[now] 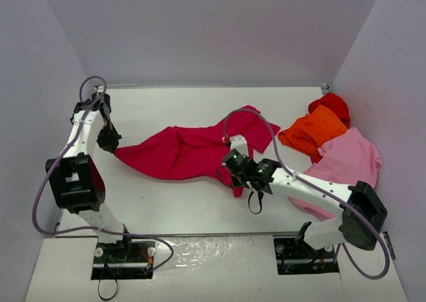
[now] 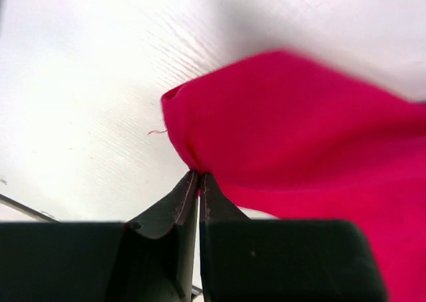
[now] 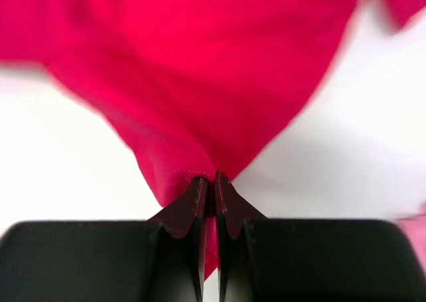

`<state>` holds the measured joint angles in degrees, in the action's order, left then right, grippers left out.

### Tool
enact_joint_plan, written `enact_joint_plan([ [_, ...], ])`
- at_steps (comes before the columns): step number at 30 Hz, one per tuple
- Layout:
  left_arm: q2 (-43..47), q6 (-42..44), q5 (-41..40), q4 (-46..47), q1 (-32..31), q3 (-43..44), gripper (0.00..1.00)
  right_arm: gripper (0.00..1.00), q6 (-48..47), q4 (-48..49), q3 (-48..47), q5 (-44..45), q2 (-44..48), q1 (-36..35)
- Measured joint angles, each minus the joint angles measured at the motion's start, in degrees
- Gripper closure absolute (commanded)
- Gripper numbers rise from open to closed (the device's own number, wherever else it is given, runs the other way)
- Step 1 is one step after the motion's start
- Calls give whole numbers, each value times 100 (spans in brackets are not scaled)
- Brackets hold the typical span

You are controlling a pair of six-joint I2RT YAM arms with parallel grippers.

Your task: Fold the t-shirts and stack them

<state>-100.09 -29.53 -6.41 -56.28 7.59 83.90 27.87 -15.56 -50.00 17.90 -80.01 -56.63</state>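
Whole pile of t-shirts (image 1: 318, 134) only overhead; crimson t-shirt (image 1: 186, 152) in every view

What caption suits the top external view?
Left gripper and right gripper each pinch the crimson t-shirt; orange t-shirt, pink t-shirt and red t-shirt lie heaped at right.

Table (image 1: 200, 212): white top with a faint grain, a seam near the front edge.
Back wall (image 1: 213, 29): plain pale lavender-grey panel.
Left wall (image 1: 30, 82): same pale panel.
Right wall (image 1: 396, 56): same pale panel.
Light: soft, even, faint sheen on the table's front.
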Motion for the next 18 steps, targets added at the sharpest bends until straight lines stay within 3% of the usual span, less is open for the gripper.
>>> enact_joint_plan([
  [7, 646, 167, -75, -629, 2, 1081, 100, 100, -467, -378, -815, 448, 733, 1360],
  [18, 728, 439, -85, -1313, 332, 2203, 100, 100, -1301, -592, -2680, 1093, 228, 1844],
])
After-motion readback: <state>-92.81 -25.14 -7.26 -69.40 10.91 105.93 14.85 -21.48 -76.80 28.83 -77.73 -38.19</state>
